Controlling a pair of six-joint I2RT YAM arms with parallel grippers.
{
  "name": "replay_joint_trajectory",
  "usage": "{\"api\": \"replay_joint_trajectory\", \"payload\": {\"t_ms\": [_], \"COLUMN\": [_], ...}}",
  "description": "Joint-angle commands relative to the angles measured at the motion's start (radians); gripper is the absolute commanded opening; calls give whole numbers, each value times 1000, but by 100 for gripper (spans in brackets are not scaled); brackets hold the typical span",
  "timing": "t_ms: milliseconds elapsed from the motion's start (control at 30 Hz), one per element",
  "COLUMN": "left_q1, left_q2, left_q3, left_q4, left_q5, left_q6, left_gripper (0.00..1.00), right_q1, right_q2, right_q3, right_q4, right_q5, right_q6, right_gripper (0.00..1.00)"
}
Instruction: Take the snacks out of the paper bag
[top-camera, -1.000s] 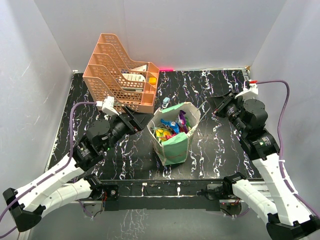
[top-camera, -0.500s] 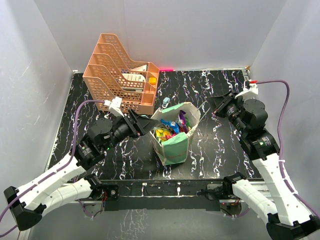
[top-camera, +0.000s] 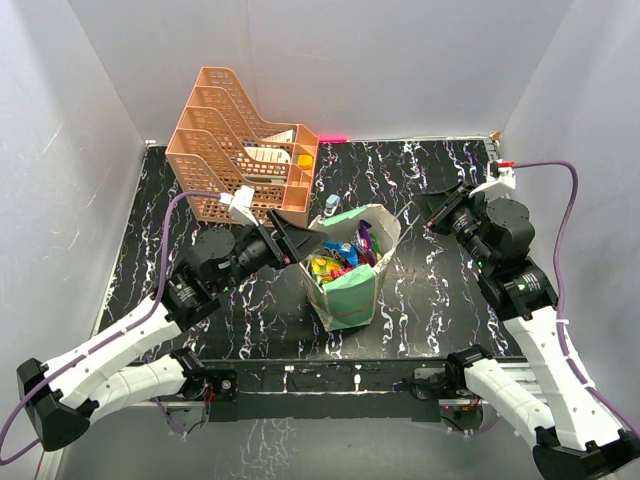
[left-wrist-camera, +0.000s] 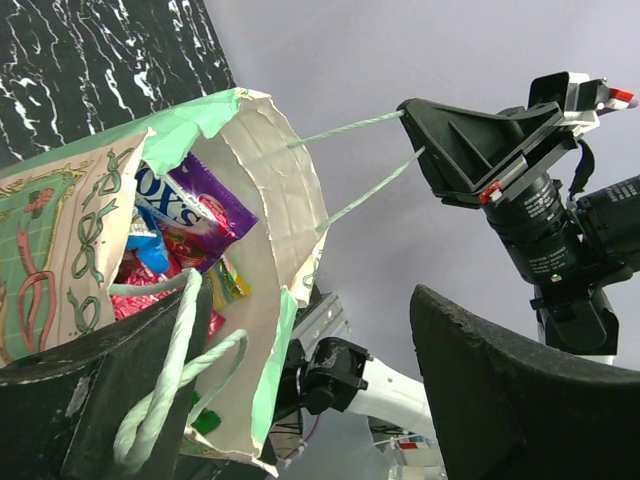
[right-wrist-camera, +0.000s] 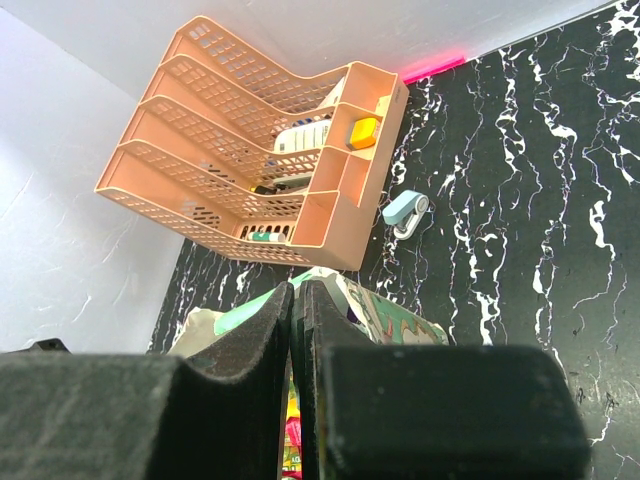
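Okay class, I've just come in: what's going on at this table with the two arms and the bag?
Two robot arms are working on a mint-green paper bag standing on the table, full of bright snacks. The right pincer is shut on the bag's string handle, holding it taut to the right. The left pincer is open at the bag's left rim, poised at the opening. No snack is gripped, and none lies outside the bag.

Black white-veined worktop (top-camera: 430, 180) is sitting inside plain pale grey walls (top-camera: 400, 60) closing it in at 9, 12 and 3 o'clock. Orange lattice rack (top-camera: 240, 150) is standing at 11 o'clock. Bright pink strip (top-camera: 332, 137) is lying along the far edge at 12. Light is falling soft and even.
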Motion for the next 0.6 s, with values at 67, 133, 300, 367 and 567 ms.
{"api": "replay_joint_trajectory", "payload": {"t_ms": [67, 133, 300, 367, 567], "left_q1": [4, 5, 5, 5, 4], "left_q2": [10, 17, 29, 43, 78], "left_q3": [46, 48, 65, 73, 112], "left_q4": [105, 123, 165, 178, 183], "left_q5": [13, 8, 14, 22, 47], "left_q6": [-32, -42, -62, -66, -64], "left_gripper": [78, 77, 72, 68, 59], "right_q1": [-8, -9, -8, -8, -9], "right_q2": [-19, -20, -26, -29, -34], "right_q3": [5, 6, 9, 9, 12], "right_q4": [104, 104, 101, 99, 95], "right_q5": [-4, -5, -1, -1, 0], "right_q6": [14, 14, 14, 13, 13], "right_gripper": [7, 7, 7, 7, 7]}}
